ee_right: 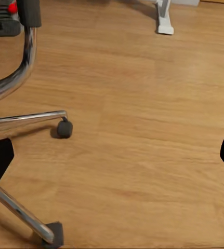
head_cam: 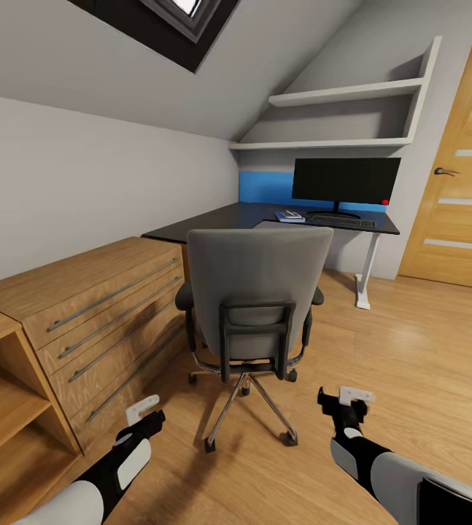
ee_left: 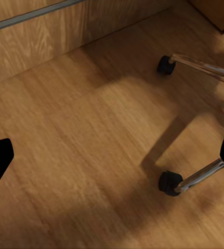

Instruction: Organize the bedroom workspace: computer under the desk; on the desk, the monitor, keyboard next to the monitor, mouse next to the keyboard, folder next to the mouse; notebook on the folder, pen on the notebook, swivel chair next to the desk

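I'm parked behind the swivel chair (head_cam: 257, 292), left gripper (head_cam: 145, 413) and right gripper (head_cam: 343, 403) low at its flanks, both wide and empty, likely to push it toward the desk (head_cam: 221, 219); monitor (head_cam: 346, 181) and keyboard (head_cam: 342, 220) already up there

**Hidden and cut off**

The swivel chair (head_cam: 254, 306) turns its back to the camera, hiding its seat and part of the table (head_cam: 279, 216) edge. The stack (head_cam: 289, 215) beside the keyboard (head_cam: 343, 220) is too small to sort out. The door (head_cam: 460, 182) runs off the frame.
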